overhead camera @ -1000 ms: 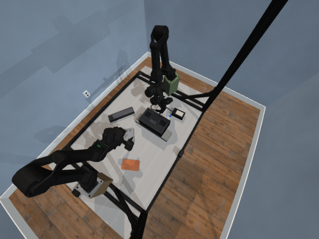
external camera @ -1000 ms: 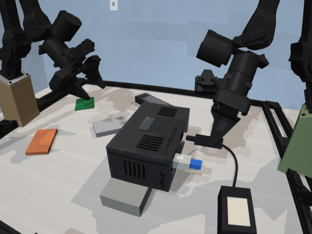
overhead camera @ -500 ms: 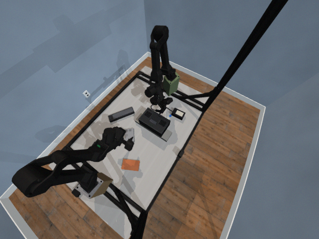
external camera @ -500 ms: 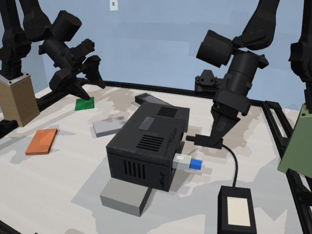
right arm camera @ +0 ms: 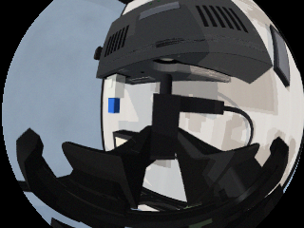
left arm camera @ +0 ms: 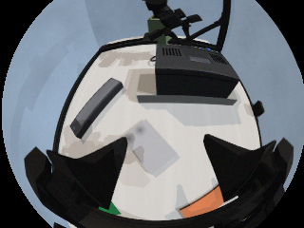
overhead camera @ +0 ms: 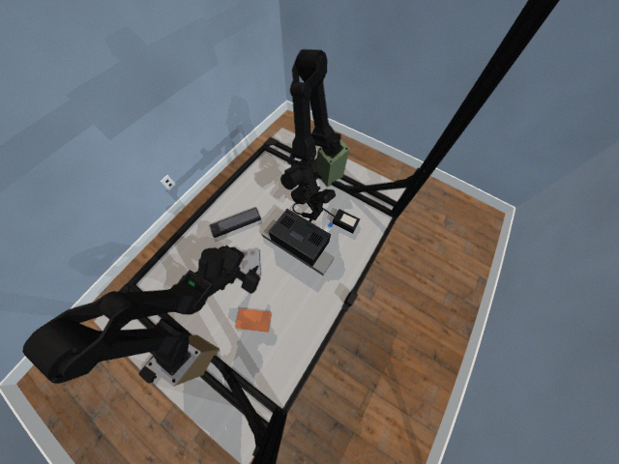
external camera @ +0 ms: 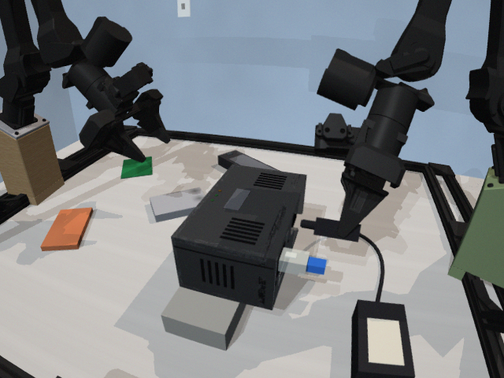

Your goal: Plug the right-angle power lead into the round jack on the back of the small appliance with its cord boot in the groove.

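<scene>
On the near side stood the power brick [overhead camera: 345, 220] [external camera: 384, 342] [right arm camera: 121, 140]. Beyond it, the right-angle power lead [overhead camera: 328, 212] [external camera: 329, 227] [right arm camera: 165, 119] was gripped by the right hand [overhead camera: 313, 216] [external camera: 350, 232] [right arm camera: 162, 130], its tip held just off the appliance's [overhead camera: 300, 236] [external camera: 240, 227] [left arm camera: 197, 71] [right arm camera: 185, 33] back. Farther off, the left hand [overhead camera: 250, 270] [external camera: 156, 150] [left arm camera: 166, 141] was spread wide, nothing held.

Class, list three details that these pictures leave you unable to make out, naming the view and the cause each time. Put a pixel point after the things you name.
- Bottom end of the power brick [external camera: 384, 342]: cut off by the lower edge of the exterior view.
- Full outline of the green sheet [left arm camera: 110, 209]: the left hand [left arm camera: 166, 141] covers part of it in the left wrist view.
- Lettering on the appliance [external camera: 240, 211]: too small and blurred to read in the exterior view.
</scene>
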